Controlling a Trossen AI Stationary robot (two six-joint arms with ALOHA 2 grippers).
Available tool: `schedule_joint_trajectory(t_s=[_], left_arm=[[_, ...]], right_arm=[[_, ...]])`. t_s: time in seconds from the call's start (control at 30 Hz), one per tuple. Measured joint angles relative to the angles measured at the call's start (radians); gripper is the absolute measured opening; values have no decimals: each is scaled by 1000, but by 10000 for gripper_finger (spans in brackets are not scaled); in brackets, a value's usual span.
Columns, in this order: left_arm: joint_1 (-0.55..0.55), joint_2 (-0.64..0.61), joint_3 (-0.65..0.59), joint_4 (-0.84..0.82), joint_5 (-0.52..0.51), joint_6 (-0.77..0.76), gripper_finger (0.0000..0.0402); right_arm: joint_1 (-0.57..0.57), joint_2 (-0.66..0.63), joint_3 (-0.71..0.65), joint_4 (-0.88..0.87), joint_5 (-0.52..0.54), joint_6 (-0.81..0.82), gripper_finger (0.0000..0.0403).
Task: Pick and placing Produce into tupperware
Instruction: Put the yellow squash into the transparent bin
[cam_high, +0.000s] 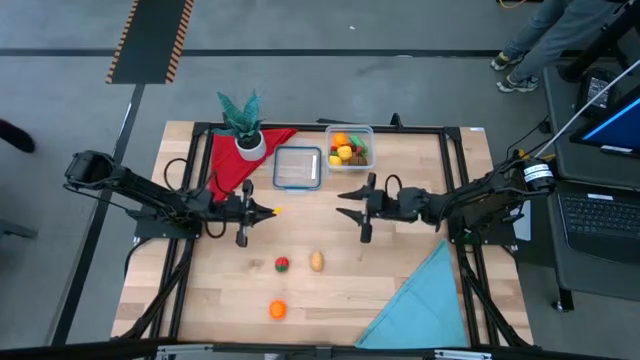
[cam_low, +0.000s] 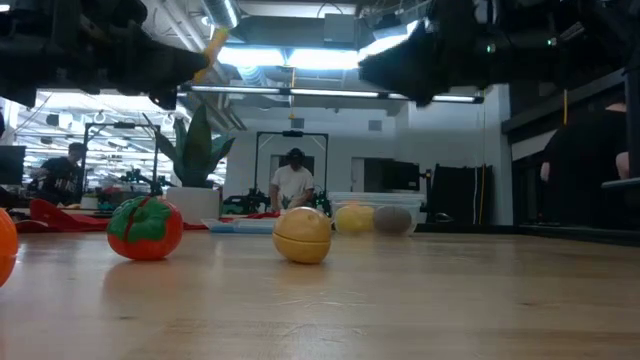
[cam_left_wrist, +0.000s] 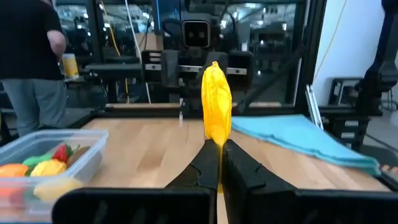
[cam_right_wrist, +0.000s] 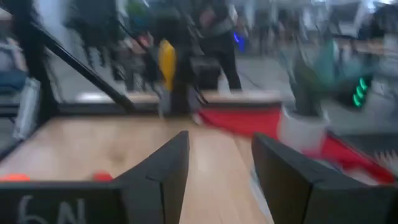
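Clamped between the fingers of the left gripper (cam_left_wrist: 219, 168) is a slim yellow produce piece (cam_left_wrist: 216, 109), held upright above the pads in the left wrist view and carried clear of the table (cam_high: 400, 290). From above, the left gripper (cam_high: 262, 211) is seen over the wood just below the red cloth (cam_high: 232, 158), with the yellow tip showing at its end. Facing it from the other side, the right gripper (cam_high: 349, 205) is held in the air near the middle of the table, its fingers spread apart and nothing between them, a gap also shown plainly in the right wrist view (cam_right_wrist: 219, 165). The tupperware (cam_high: 349, 146) is set at the far edge of the table, beside the blue-rimmed clear lid (cam_high: 297, 167), and orange, yellow, red and green pieces are already seen inside it. A potted plant (cam_high: 243, 123) is placed on the red cloth to the lid's left. Three pieces are left out on the wood, well apart from the tub: a red tomato with a green top (cam_high: 282, 264), a tan round piece (cam_high: 317, 262) just beside it, and an orange one (cam_high: 277, 310) nearer the front edge. In the low view the tomato (cam_low: 145, 228) and the tan piece (cam_low: 302, 235) are seen resting on the surface. A teal cloth (cam_high: 425, 300) is spread at the front right corner.
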Motion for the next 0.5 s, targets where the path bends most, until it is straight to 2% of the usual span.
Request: schedule_joint_trajectory(t_s=[0.17, 0.37, 0.5], left_arm=[[0, 1, 0, 36, 40, 40, 0], [20, 12, 0, 52, 46, 50, 0], [40, 35, 10, 51, 76, 34, 0]], right_arm=[[-2, 22, 0, 106, -75, -39, 177], [-3, 90, 1, 178, -104, -34, 177], [-3, 161, 56, 201, -138, -35, 177]])
